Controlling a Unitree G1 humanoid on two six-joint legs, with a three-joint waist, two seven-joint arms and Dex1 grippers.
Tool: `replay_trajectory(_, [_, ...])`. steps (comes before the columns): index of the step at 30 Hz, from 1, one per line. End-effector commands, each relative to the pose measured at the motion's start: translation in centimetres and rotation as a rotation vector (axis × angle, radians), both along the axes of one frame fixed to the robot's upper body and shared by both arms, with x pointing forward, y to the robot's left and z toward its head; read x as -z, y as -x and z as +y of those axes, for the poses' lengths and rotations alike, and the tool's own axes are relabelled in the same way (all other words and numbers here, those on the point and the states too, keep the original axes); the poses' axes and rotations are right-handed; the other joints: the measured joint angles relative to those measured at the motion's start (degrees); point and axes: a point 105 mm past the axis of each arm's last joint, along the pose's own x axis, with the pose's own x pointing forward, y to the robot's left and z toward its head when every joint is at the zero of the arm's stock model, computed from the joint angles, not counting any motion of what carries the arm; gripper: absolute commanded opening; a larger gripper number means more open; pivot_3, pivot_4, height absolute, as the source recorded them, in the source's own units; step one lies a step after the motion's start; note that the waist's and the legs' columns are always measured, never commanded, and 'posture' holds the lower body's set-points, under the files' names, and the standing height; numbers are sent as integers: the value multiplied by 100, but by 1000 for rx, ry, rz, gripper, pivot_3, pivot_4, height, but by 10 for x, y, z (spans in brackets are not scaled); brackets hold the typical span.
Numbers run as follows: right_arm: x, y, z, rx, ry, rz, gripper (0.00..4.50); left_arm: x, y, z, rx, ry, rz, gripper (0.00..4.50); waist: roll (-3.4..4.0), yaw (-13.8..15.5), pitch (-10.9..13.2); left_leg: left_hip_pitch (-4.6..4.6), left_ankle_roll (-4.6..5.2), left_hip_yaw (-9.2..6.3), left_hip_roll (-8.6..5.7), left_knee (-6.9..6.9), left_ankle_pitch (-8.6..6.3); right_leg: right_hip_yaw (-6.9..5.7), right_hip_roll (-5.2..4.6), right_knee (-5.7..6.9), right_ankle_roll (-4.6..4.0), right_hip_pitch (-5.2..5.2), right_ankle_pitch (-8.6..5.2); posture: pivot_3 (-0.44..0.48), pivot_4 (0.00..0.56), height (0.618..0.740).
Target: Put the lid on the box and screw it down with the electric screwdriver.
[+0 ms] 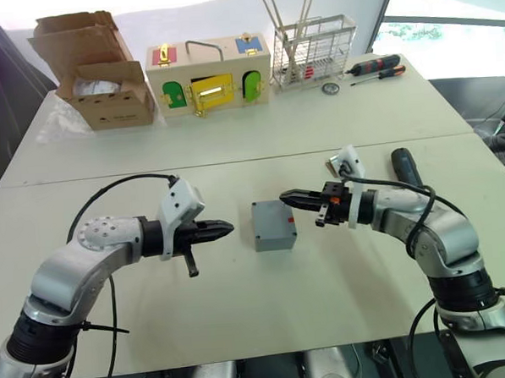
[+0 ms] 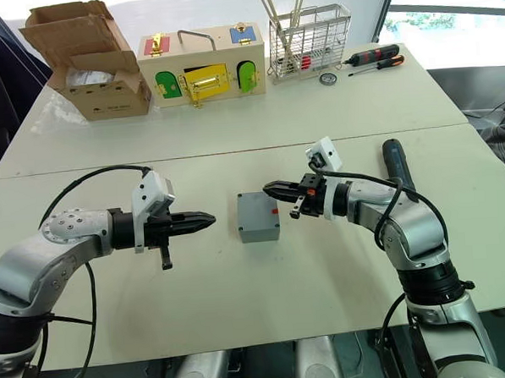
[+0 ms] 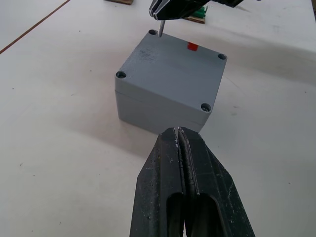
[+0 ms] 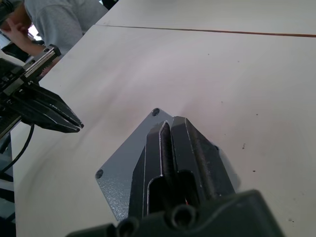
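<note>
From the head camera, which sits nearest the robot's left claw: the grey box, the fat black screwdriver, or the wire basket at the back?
From the left gripper:
1. Grey box, lid on, just beyond its tips at mid-table.
2. Electric screwdriver, lying past the right arm.
3. Wire basket, far back on the rear table.

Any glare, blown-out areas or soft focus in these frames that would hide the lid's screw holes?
Left eye view: window top right is blown out, but the lid on the box is evenly lit. Left wrist view: lid sharp, four corner holes clear, soft shadow on the table; the left end effector looms close. Right wrist view: the right end effector covers much of the lid.
</note>
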Motion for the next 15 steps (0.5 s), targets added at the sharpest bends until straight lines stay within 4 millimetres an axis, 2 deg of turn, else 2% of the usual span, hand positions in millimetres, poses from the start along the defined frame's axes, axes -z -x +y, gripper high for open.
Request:
replay_trajectory(1, [-11, -4, -1, 2, -5, -60, 60, -9, 0, -2, 9, 14, -41, 0, 0, 1, 0, 0, 0, 0, 0, 0, 0, 0, 0, 0, 0, 0, 0, 0, 150, 734])
replay_trajectory(15, [-3, -8, -3, 12, 20, -54, 60, -8, 0, -4, 4, 19, -46, 0, 0, 0, 0, 0, 0, 0, 0, 0, 0, 0, 0, 0, 0, 0, 0, 0, 150, 734])
